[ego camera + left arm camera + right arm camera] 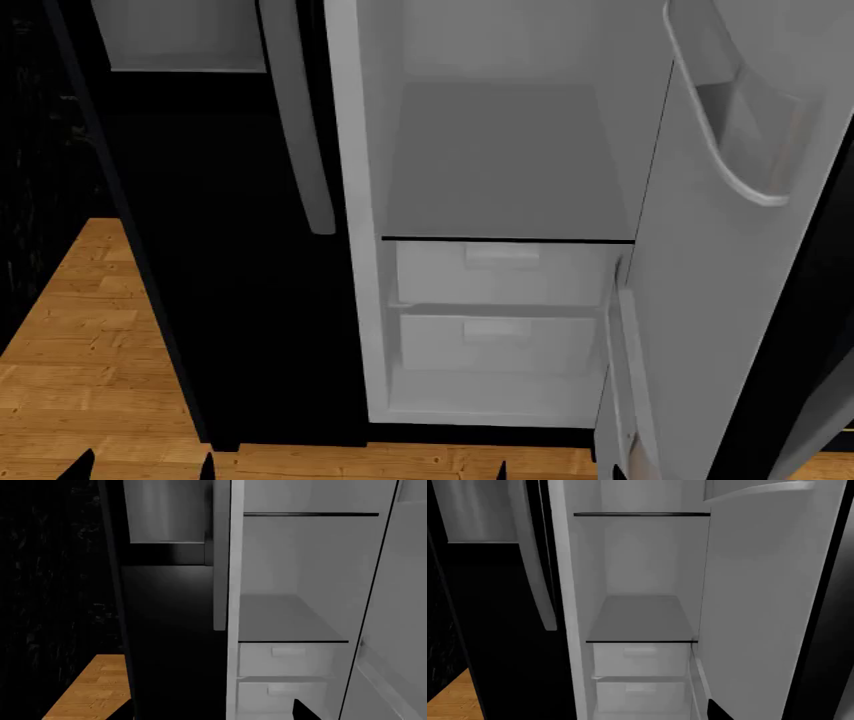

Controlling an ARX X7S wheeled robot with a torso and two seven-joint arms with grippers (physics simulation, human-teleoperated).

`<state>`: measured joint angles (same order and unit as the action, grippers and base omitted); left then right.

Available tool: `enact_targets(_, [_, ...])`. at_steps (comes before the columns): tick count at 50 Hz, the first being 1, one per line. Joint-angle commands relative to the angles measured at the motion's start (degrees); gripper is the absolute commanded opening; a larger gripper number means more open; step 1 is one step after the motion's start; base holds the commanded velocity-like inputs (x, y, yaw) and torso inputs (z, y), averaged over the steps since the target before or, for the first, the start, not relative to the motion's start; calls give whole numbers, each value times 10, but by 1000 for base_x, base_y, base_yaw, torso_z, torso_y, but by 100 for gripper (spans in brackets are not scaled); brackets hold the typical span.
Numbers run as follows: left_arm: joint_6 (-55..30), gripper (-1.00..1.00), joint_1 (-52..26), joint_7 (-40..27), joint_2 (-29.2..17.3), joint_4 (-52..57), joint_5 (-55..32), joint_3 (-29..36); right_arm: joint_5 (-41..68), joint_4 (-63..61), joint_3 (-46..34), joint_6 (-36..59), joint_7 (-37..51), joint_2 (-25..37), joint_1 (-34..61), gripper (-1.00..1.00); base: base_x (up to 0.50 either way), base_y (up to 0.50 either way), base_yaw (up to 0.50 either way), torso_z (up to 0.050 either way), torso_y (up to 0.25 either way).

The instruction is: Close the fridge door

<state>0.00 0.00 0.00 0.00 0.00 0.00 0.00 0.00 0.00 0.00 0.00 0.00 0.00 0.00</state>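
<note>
The fridge door (721, 250) stands open at the right of the head view, its white moulded lining and a bin (754, 120) facing the open compartment. The same lining fills one side of the right wrist view (760, 605) and the left wrist view (400, 605). My left gripper (143, 468) shows as two black fingertips at the lower edge, open and holding nothing. My right gripper (562, 472) is likewise open, its tips below the compartment and near the door's foot. Neither gripper touches the door. The door's handle is hidden.
The twin black door (227, 250) is shut, with a grey panel (180, 35) and a silver handle (300, 120). Inside the white compartment are a shelf (507, 170) and two drawers (501, 275). Wood floor (94, 380) lies in front, with a dark wall (27, 150) at the left.
</note>
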Motion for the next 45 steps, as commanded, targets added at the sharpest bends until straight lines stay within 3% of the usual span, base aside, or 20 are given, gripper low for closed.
enact_targets(1, [8,100,-3,-18,-15,-11,-15,18,25,4,-31,-3,30,25,2,100,0,0,0,0,0])
enact_targets(19, [4,100,-1,-41,-36,-1,-38,41,39,0,-49,1,51,41,3,100,0,0,0,0,0])
enact_targets(32, [3,100,-3,-52,-46,-1,-47,53,51,-12,-52,10,65,51,-2,100,-437,105,0,0,0])
enact_targets(45, [5,100,-3,-60,-54,0,-57,62,68,-25,-59,12,71,61,-6,100,-263,-465,0,0,0])
